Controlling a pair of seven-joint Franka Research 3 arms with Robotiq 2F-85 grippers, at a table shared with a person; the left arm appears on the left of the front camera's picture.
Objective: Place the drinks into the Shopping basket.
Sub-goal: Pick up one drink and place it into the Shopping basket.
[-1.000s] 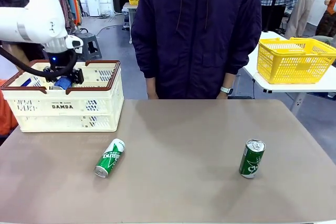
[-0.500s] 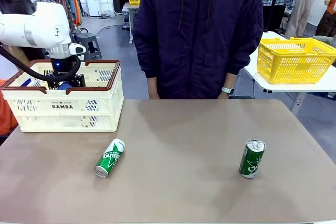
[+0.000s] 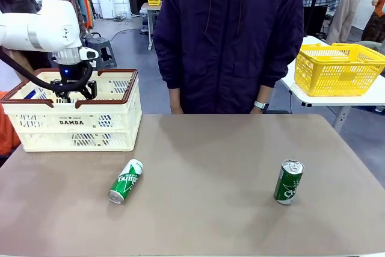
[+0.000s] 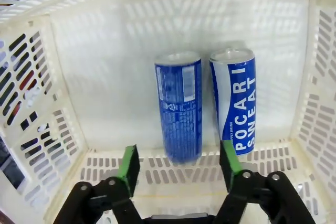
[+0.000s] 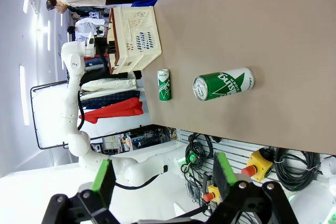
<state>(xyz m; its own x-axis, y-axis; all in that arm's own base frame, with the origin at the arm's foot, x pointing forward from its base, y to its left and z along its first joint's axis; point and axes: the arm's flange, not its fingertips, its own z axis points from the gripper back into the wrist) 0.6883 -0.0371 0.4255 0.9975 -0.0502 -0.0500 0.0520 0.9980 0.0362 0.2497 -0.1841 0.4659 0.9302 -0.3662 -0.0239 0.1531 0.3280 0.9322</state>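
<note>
My left gripper [image 3: 73, 93] hangs inside the Shopping basket [image 3: 78, 121], a cream crate with a brown rim. In the left wrist view its jaws [image 4: 178, 162] stand open over the crate floor [image 4: 105, 77]. Two blue drinks lie there side by side: one [image 4: 178, 106] just beyond the open fingers, the other [image 4: 235, 100] beside it. On the table, one green can [image 3: 126, 180] lies on its side and another [image 3: 289, 182] stands upright. Open and holding nothing, my right gripper [image 5: 161, 177] sees both green cans, the near one [image 5: 223, 84] and the far one [image 5: 164, 84].
A person in a dark jacket [image 3: 231, 40] stands at the far edge of the table, arms down. A bright yellow mesh basket [image 3: 337, 67] sits on a separate table at the back right. Bare brown tabletop [image 3: 210, 167] lies between the two green cans.
My left gripper went down into the crate with a blue can and opened. That can now lies on the crate floor, free of the fingers.
</note>
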